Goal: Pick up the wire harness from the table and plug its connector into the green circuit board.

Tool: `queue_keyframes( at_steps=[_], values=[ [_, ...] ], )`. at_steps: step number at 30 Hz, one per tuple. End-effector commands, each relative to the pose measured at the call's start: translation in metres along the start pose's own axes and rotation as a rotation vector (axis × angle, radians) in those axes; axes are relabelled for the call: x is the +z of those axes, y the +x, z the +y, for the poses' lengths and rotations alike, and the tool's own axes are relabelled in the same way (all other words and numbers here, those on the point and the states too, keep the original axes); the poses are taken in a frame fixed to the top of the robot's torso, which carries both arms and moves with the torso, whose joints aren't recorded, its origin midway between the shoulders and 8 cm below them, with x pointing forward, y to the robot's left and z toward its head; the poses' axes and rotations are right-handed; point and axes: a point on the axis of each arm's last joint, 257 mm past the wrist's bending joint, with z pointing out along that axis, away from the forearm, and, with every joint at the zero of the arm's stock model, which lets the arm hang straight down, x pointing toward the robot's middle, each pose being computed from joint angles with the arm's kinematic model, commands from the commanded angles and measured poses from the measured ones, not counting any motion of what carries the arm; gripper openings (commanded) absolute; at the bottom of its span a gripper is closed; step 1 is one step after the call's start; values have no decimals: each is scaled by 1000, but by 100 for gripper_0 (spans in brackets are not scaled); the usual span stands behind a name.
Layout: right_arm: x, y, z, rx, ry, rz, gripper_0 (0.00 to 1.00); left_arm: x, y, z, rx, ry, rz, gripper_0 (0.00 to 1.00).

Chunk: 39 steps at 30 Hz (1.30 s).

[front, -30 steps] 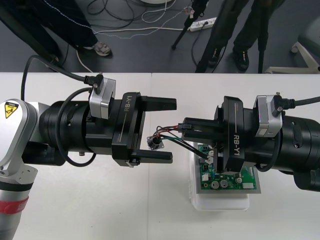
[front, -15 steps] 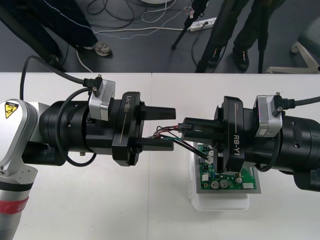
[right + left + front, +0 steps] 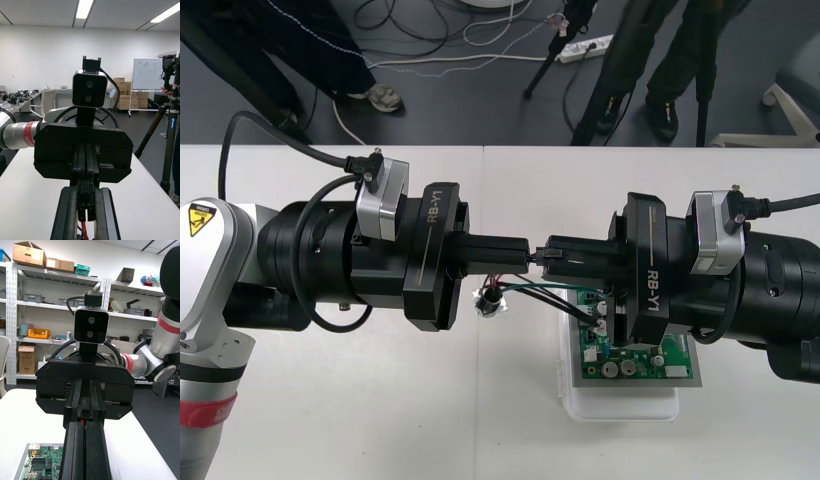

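Pale table [image 3: 330, 420] under the rig: nearest me, on the right, the green circuit board [image 3: 635, 360] is sitting on its white base [image 3: 620, 405]. Just left of the base and a little farther off, the wire harness [image 3: 555, 293] is hanging in the air, its round socket [image 3: 492, 300] dangling lowest and its green and black wires trailing right over the board. Farther back, the two arms are meeting tip to tip. I am holding the right gripper [image 3: 565, 255] clamped on the black plug [image 3: 86, 204], with a red wire showing between its fingers. The left gripper [image 3: 515, 250] is pressing its fingers together on the wires just left of the plug. I am judging this to be a regrip between hands. Doing it well is calling for one firm grip before the other loosens, a level plug, and wires lying clear of the components. The base is carrying the board alone, and I am seeing only small white plugs seated in it.
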Motion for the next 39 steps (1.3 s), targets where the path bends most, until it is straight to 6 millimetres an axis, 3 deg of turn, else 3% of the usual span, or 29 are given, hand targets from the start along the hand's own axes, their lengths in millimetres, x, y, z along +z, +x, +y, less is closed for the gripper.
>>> queue_keyframes(
  at_steps=[1,12,13,15,16,17,18,19,33,39],
  values=[
    [13,-19,7,-67,-24,-41,0,0,-11,0,73,-3,-28,0],
    [12,-19,8,-68,-26,-39,0,0,-13,0,81,0,-36,0],
    [12,-19,8,-68,-26,-39,3,0,-13,0,79,0,-37,0],
    [12,-19,8,-66,-27,-39,28,1,-13,-1,85,4,-36,0],
    [12,-19,7,-66,-25,-40,28,0,-13,0,84,0,-36,0],
    [12,-19,7,-66,-25,-40,63,1,-14,0,85,1,-37,0],
    [12,-19,8,-65,-27,-39,63,0,-13,0,86,0,-36,0],
    [12,-18,7,-63,-24,-39,100,1,-13,0,86,2,-37,0],
    [12,-21,7,-65,-26,-47,100,-1,-15,0,101,2,-39,0],
    [10,-21,5,-64,-22,-44,100,-11,-9,2,94,-13,-14,0]
  ],
)
